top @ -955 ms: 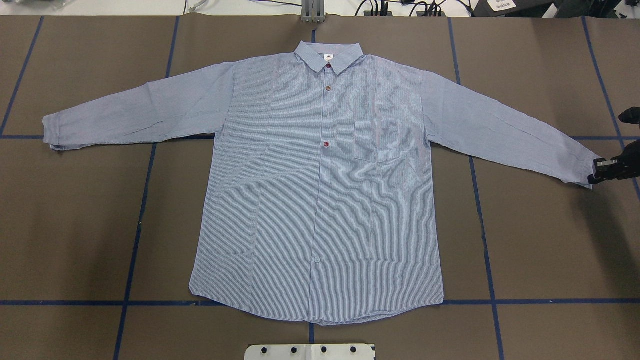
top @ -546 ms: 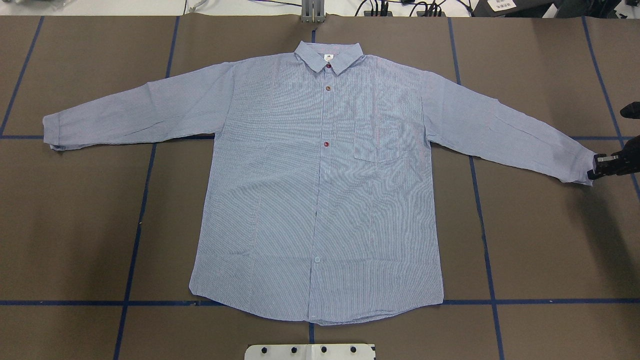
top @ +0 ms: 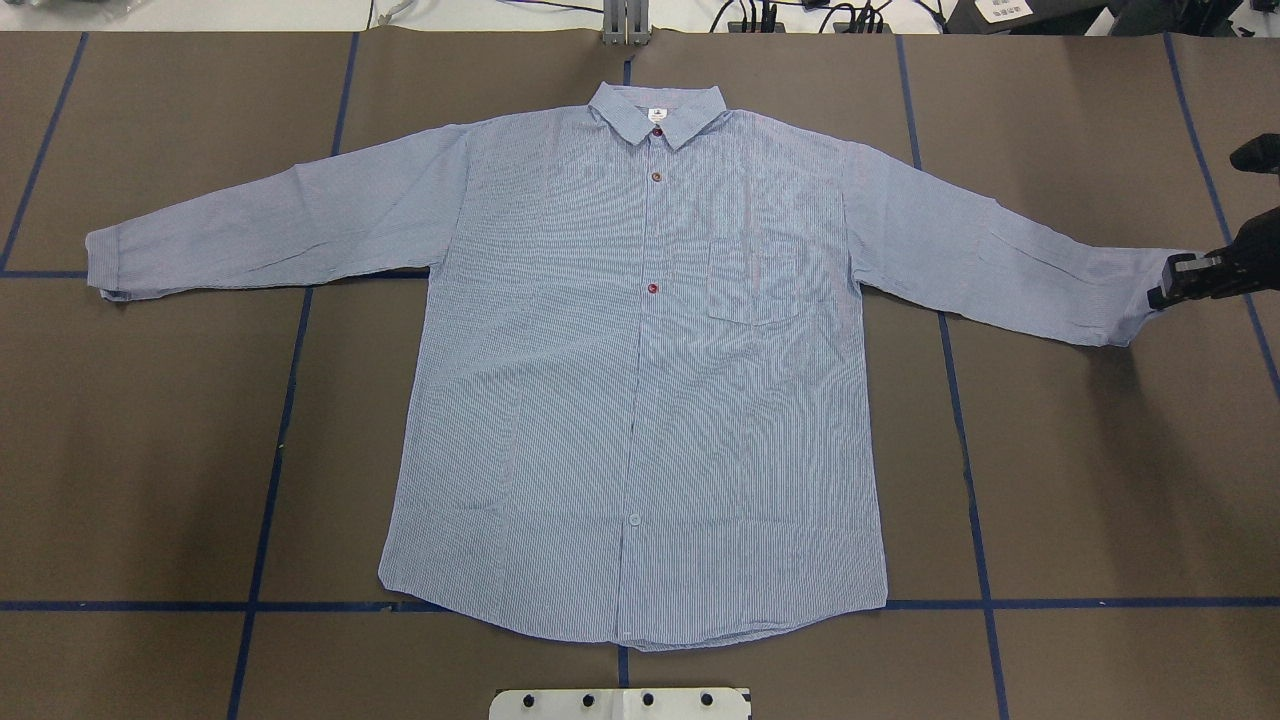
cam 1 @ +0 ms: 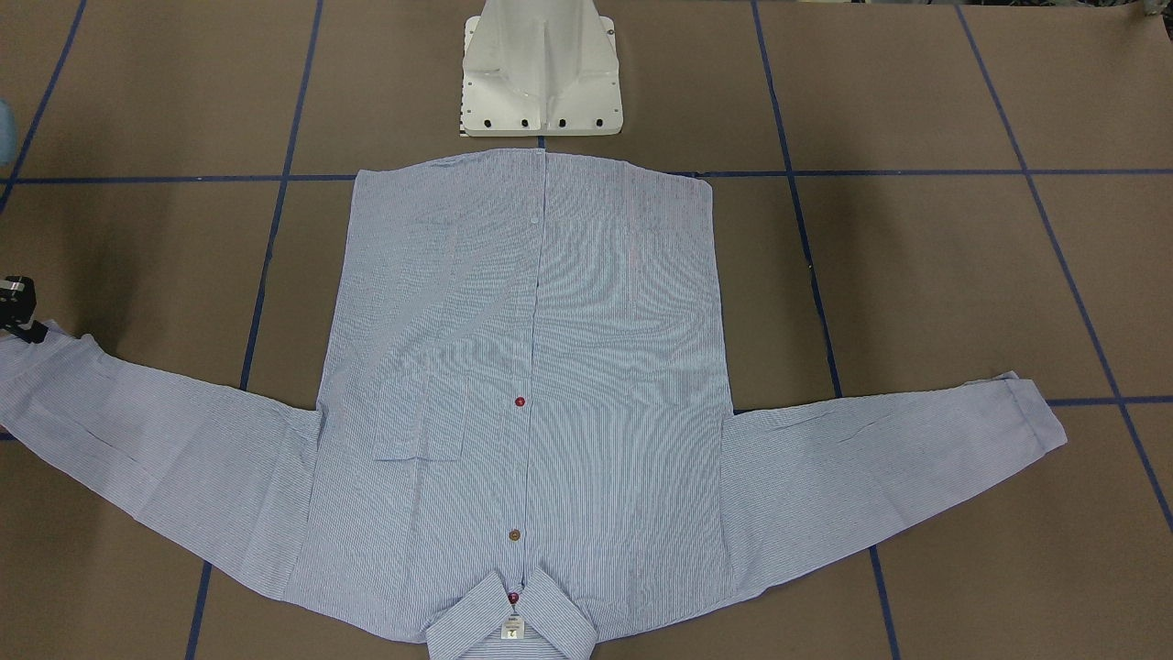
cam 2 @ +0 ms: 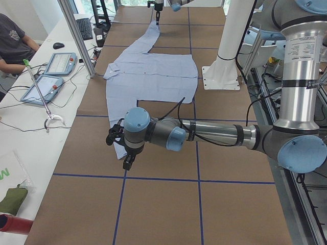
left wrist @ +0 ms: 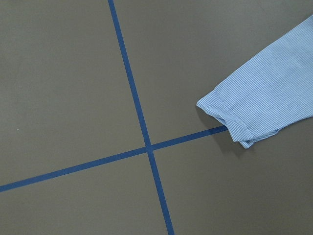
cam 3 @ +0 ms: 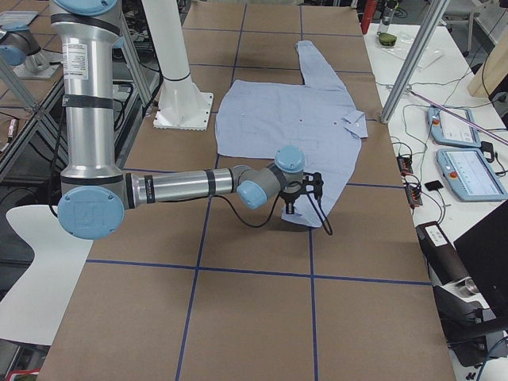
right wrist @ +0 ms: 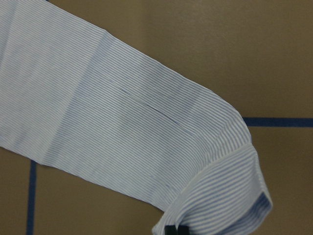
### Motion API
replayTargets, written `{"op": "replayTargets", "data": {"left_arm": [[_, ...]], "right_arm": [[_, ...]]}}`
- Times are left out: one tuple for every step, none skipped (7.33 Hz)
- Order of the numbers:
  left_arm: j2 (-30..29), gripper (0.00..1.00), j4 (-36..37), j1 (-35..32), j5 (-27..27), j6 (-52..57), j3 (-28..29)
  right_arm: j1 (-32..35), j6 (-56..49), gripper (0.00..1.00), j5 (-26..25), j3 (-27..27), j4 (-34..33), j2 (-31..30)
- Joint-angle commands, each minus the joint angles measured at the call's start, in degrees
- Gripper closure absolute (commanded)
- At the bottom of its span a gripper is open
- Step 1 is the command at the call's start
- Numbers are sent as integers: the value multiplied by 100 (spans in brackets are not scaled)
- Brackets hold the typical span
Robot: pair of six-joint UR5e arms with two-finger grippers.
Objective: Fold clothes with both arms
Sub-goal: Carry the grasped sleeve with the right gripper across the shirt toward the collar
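The light blue striped shirt [top: 640,380] lies flat and face up on the brown table, collar at the far edge, both sleeves spread out. My right gripper [top: 1165,290] is shut on the right-hand sleeve's cuff [top: 1130,300] and holds it slightly raised; the cuff also shows in the right wrist view [right wrist: 215,196]. In the front-facing view the right gripper [cam 1: 23,321] is at the left edge. My left gripper [cam 2: 126,162] shows only in the exterior left view, above the other cuff [left wrist: 234,117], and I cannot tell if it is open or shut.
The white pedestal base [cam 1: 541,73] stands at the near edge by the shirt's hem. Blue tape lines [top: 270,480] cross the table. A desk with tablets [cam 2: 51,66] and a seated person [cam 2: 13,35] borders the far side.
My right gripper has moved away from the robot and slightly toward the shirt's body, taking the cuff with it. The sleeve end now bunches a little. The rest of the shirt is unchanged.
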Motion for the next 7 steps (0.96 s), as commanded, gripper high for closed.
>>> {"op": "replayTargets", "data": {"left_arm": [[-2,0,9,0,9,0,12],[-2,0,9,0,9,-9,20],[-2,0,9,0,9,0,20],[7,0,0,0,9,9,29],[7,0,9,0,9,9,47],[-2,0,0,0,9,18,99],[-2,0,0,0,9,18,108]], "right_arm": [[-312,7,100,-54,782,-2031,1383],[-584,16,100,-63,775,-2694,2209],[-865,251,100,-72,706,-2840,2635],[-1094,801,100,-81,453,-2815,3153],[-1227,1155,100,-81,32,-2815,3758],[-1350,1524,100,-90,-564,-2806,4400],[-1447,1606,100,-168,-1318,-2676,5093]]}}
